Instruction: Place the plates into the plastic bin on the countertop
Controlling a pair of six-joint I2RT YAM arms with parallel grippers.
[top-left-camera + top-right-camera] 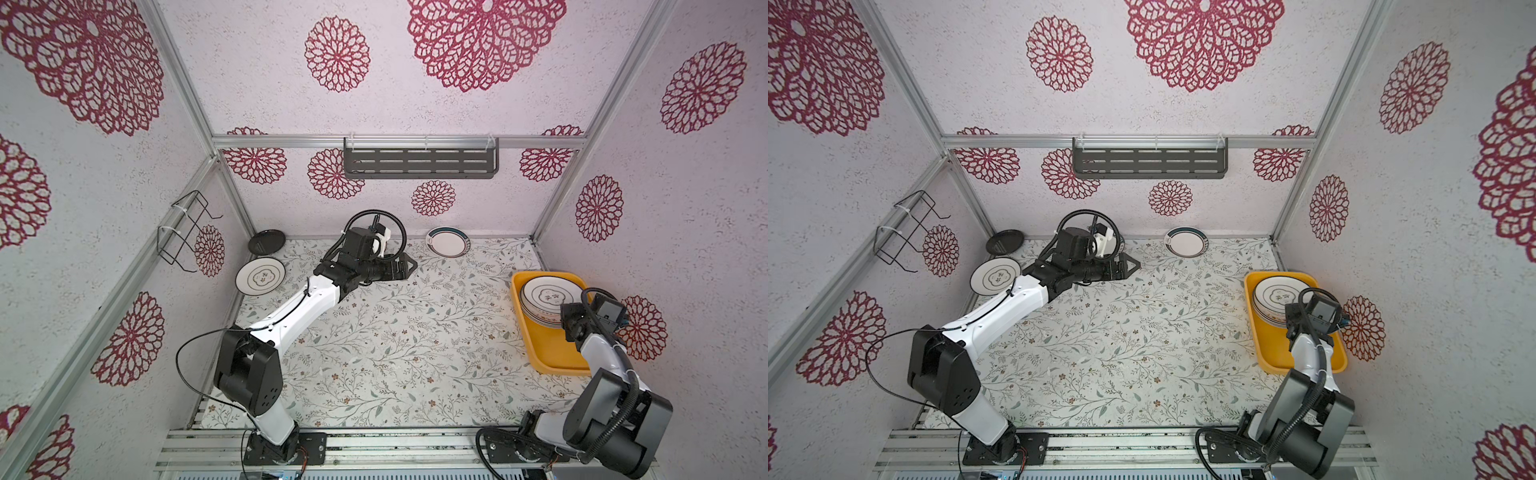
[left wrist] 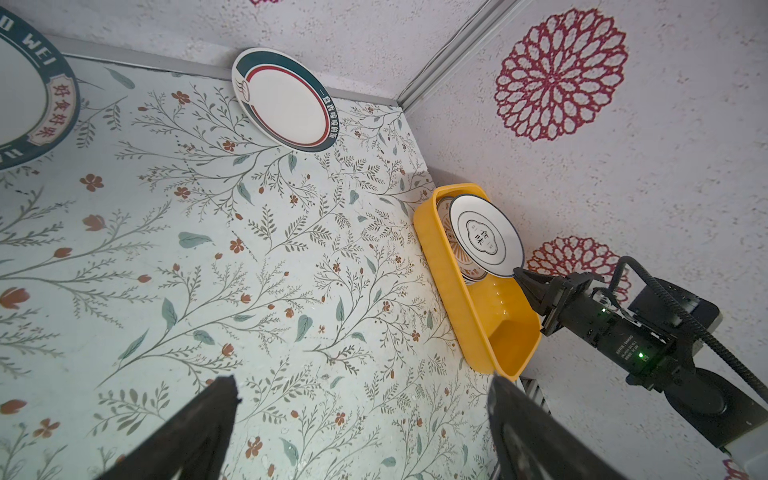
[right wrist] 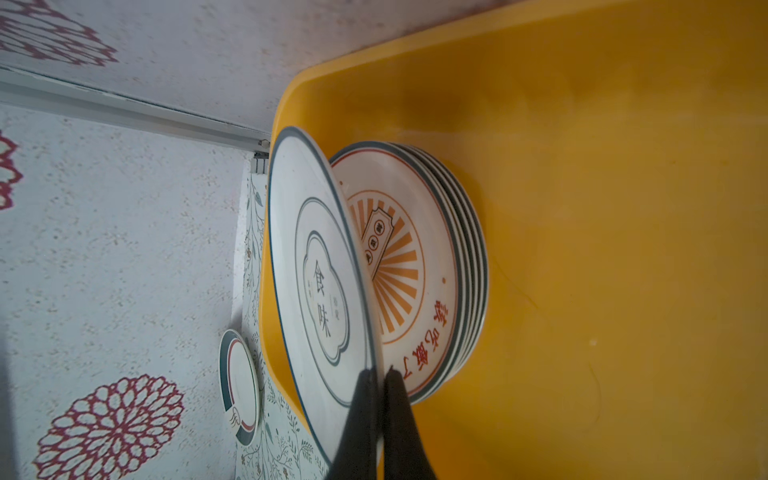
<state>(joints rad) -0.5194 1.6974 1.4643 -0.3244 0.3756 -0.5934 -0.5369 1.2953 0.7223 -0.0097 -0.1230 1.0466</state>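
1 plate [image 3: 320, 291] is pinched at its rim by the right tool [image 3: 379, 371], jaws closed on it. It hangs tilted just above the stack [image 3: 415, 257] in the far end of the bin [image 3: 582, 208], reaching straight away from the tool, so lowering looks enough. The bin's near half is bare. The left tool [image 2: 361, 380] gapes wide, empty, over the table [image 1: 395, 332] by the back wall. Loose there are the black plate [image 1: 267, 242], left plate [image 1: 260, 275] and teal plate [image 1: 448, 247]. The teal plate lies just ahead of the left tool across open table.

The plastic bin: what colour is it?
The plastic bin is yellow-orange; the right wrist view shows it best.
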